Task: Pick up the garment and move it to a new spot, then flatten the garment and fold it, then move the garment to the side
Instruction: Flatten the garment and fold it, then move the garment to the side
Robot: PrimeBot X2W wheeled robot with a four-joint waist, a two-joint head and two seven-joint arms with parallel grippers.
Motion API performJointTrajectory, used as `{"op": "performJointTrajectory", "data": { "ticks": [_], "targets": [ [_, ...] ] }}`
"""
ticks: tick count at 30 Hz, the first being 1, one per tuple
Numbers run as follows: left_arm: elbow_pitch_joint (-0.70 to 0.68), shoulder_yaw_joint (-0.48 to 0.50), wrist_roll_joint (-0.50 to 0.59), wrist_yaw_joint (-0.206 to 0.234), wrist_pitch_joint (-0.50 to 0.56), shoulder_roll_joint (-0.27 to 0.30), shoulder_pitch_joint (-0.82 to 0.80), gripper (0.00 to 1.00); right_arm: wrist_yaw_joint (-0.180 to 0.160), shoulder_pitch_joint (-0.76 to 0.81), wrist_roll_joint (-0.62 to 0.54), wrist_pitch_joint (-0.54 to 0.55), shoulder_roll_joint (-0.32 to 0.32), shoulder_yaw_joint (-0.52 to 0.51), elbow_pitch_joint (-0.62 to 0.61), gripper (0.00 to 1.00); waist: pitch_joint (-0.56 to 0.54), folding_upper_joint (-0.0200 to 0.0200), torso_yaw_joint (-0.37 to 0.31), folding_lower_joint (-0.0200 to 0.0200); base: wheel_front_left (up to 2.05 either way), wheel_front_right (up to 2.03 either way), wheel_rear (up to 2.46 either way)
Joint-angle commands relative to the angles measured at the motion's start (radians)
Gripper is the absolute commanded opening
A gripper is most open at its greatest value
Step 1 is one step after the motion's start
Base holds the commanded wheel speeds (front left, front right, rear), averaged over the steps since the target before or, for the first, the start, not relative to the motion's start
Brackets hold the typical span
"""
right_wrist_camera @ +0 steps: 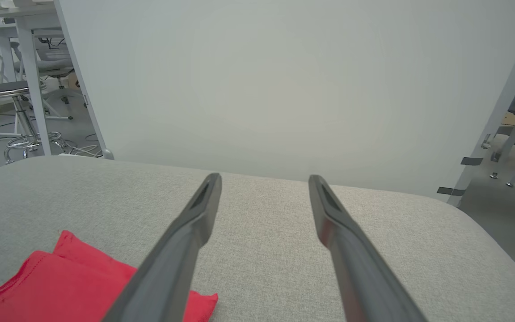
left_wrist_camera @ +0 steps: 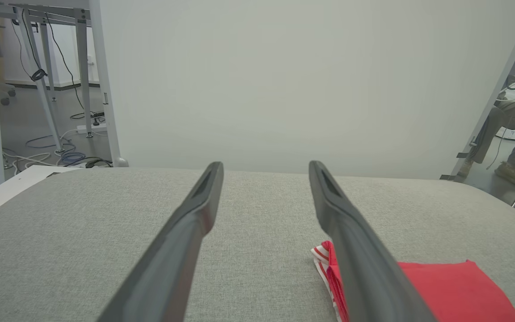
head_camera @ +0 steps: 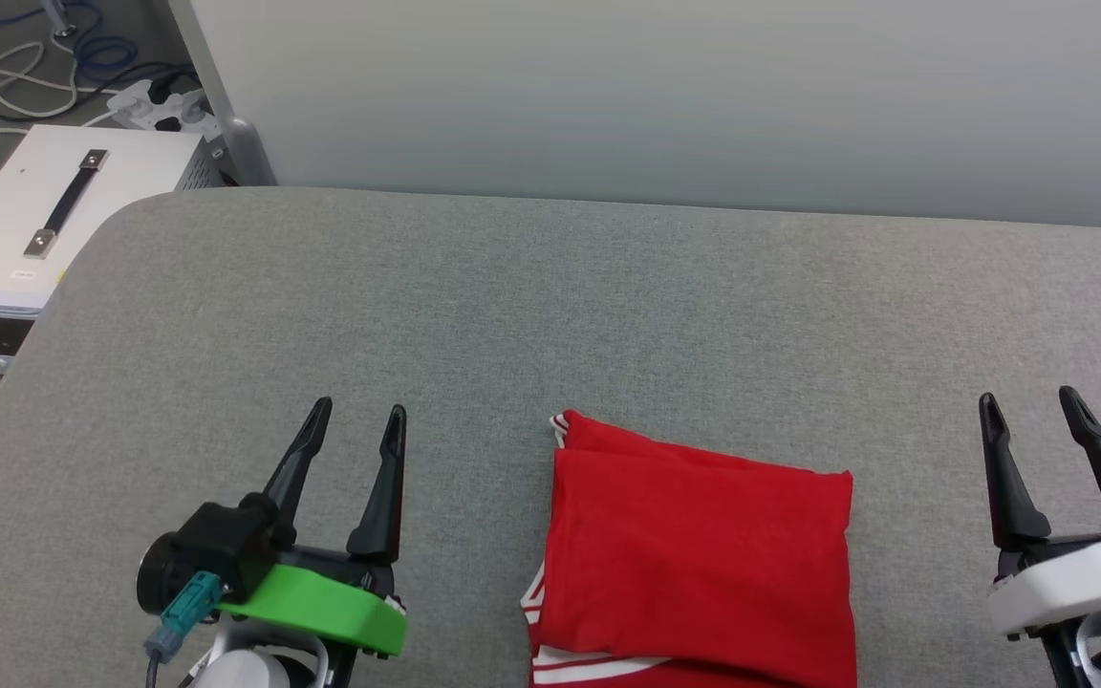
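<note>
At the lower left, the left gripper (head_camera: 359,411) has its fingers apart and holds nothing. At the lower right, the right gripper (head_camera: 1028,397) is likewise spread and empty. Between them, at bottom centre, the garment (head_camera: 703,554) lies folded into a red rectangle on the grey padded surface (head_camera: 512,306), with red-and-white striped trim showing along its left edge.

Grey table (head_camera: 608,287), pale wall (head_camera: 665,96), floor cables (head_camera: 25,57)

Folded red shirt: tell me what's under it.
The folded red shirt rests on the grey fabric surface. Striped trim peeks out beneath; inner layers are hidden.
</note>
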Motion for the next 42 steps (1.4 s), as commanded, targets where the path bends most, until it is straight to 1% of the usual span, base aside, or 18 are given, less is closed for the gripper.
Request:
{"op": "performJointTrajectory", "data": {
  "ticks": [1,6,11,22,33,36,38,40,42],
  "targets": [
    [0.004,0.002,-0.006,-0.003,-0.006,-0.004,0.015,1.00,-0.001,0.022,-0.011,-0.027,0.030,-0.016,-0.019,1.00,0.005,0.0000,-0.004,0.0000,0.00,0.00,0.00],
    [0.021,-0.013,-0.022,-0.003,-0.006,-0.006,0.018,1.00,-0.001,0.075,-0.036,-0.101,0.112,-0.054,-0.029,1.00,0.017,0.0000,-0.008,0.0000,0.00,0.00,0.00],
    [0.037,-0.026,-0.015,-0.003,-0.006,0.001,0.010,1.00,-0.001,0.088,-0.055,-0.129,0.153,-0.069,-0.003,1.00,0.024,0.0000,-0.008,0.0000,0.00,0.00,0.00],
    [0.040,-0.032,-0.009,-0.003,-0.006,-0.001,0.005,1.00,-0.001,0.074,-0.071,-0.143,0.174,-0.077,0.030,1.00,0.023,0.0000,-0.004,0.0000,0.00,0.00,0.00],
    [0.040,-0.035,-0.006,-0.003,-0.006,-0.002,0.000,1.00,-0.001,0.069,-0.080,-0.142,0.174,-0.075,0.047,1.00,0.025,0.0000,0.005,0.0000,0.00,0.00,0.00],
    [0.039,-0.035,-0.005,-0.003,-0.006,-0.003,0.000,1.00,-0.001,0.063,-0.074,-0.106,0.155,-0.056,0.048,1.00,0.028,0.0000,0.006,0.0000,0.00,0.00,0.00],
    [0.038,-0.035,-0.004,-0.003,-0.006,-0.004,-0.001,1.00,-0.001,0.058,-0.060,-0.043,0.140,-0.033,0.044,1.00,0.032,0.0000,0.006,0.0000,0.00,0.00,0.00],
    [0.037,-0.035,-0.003,-0.003,-0.006,-0.004,-0.004,1.00,-0.001,0.048,-0.029,0.044,0.120,-0.004,0.033,1.00,0.038,0.0000,0.006,0.0000,0.00,0.00,0.00],
    [0.037,-0.037,-0.002,-0.003,-0.006,-0.004,-0.007,1.00,-0.001,0.037,0.001,0.165,0.095,0.026,0.018,1.00,0.044,0.0000,0.008,0.0000,0.00,0.00,0.00]
  ]
}}
